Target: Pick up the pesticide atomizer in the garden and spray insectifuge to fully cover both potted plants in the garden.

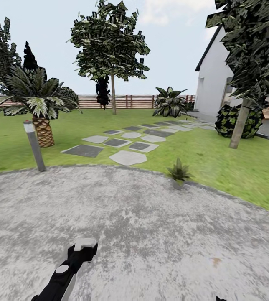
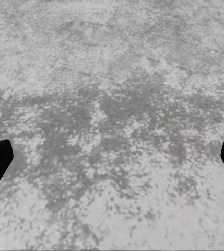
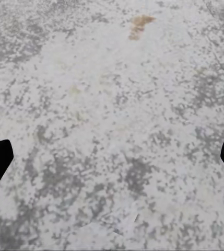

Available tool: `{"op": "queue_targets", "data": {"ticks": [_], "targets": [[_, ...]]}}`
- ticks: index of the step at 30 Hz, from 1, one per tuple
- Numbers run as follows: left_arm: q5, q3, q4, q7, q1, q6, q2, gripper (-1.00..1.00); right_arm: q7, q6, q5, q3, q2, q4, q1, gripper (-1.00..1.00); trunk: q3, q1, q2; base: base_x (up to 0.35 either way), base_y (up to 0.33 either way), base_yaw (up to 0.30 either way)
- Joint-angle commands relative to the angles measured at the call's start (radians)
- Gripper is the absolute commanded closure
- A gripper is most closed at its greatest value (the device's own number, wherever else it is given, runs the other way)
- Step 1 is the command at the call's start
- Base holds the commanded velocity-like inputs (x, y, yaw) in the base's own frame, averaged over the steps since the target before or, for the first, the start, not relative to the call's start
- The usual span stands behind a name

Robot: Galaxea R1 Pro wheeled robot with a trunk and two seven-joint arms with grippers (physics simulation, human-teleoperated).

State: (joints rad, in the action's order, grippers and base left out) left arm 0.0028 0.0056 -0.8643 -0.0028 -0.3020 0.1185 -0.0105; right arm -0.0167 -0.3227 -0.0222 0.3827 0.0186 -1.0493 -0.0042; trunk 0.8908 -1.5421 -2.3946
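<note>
Grey patio (image 1: pixel 151 225) edge bears 1 potted plant (image 1: pixel 178 172); both tools (image 2: pixel 112 157) (image 3: pixel 112 157) gape wide, holding nothing.

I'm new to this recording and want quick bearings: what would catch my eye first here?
The grey paved patio spreads across the foreground, with a small potted plant at its far edge where the lawn begins. To the left stand a palm and a grey lamp post, and stepping stones lead off toward the fence. Low at the left, the left arm reaches over the paving.
</note>
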Motion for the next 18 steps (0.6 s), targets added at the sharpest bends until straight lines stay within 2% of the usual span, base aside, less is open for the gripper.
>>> {"op": "queue_targets", "data": {"ticks": [1,10,18], "targets": [[0.000,0.001,-0.002,0.000,0.000,0.006,0.000,-1.00,-0.002,-0.006,-0.002,0.001,0.000,-0.002,0.000,-1.00,0.001,0.000,0.000,0.339,0.000,0.000],[0.000,0.001,-0.001,0.000,0.000,0.005,0.000,-1.00,-0.002,-0.006,-0.002,0.001,0.000,-0.002,0.000,-1.00,0.001,0.000,0.000,0.339,0.004,0.000],[0.000,0.001,-0.002,0.000,0.000,0.006,0.000,-1.00,-0.002,-0.006,-0.002,0.001,0.000,-0.002,0.000,-1.00,0.001,0.000,0.000,0.339,0.092,0.000]]}}
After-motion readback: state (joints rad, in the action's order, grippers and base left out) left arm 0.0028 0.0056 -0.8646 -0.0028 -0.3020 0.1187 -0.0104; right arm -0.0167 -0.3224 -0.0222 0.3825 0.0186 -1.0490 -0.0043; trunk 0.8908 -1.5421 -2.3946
